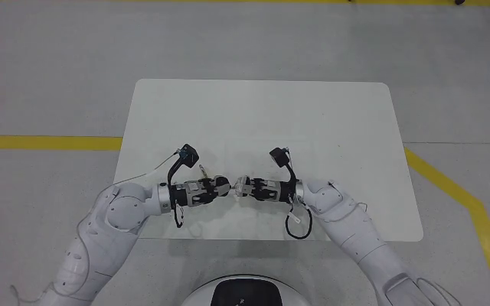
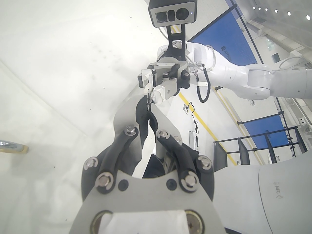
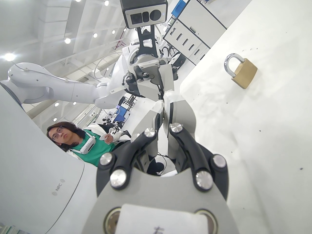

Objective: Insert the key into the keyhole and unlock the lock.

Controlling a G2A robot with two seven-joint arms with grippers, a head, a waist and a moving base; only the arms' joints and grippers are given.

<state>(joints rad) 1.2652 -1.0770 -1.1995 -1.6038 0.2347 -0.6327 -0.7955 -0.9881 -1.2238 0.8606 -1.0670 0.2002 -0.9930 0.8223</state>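
Observation:
Both grippers meet tip to tip above the table's front middle. My left gripper (image 1: 223,185) (image 2: 148,109) is shut, and the thin metal edge of the key (image 2: 148,101) shows between its pads. My right gripper (image 1: 239,186) (image 3: 163,109), with taped fingertips, faces it and is also shut on the key (image 3: 162,105). The brass padlock (image 3: 241,70) with its steel shackle lies flat on the table, a little beyond the left gripper (image 1: 204,170). One end of the padlock (image 2: 13,147) shows at the edge of the left wrist view.
The white table (image 1: 321,130) stretches bare behind the grippers. Its front edge (image 1: 253,239) runs just below the two forearms. Yellow floor lines pass on both sides of the table.

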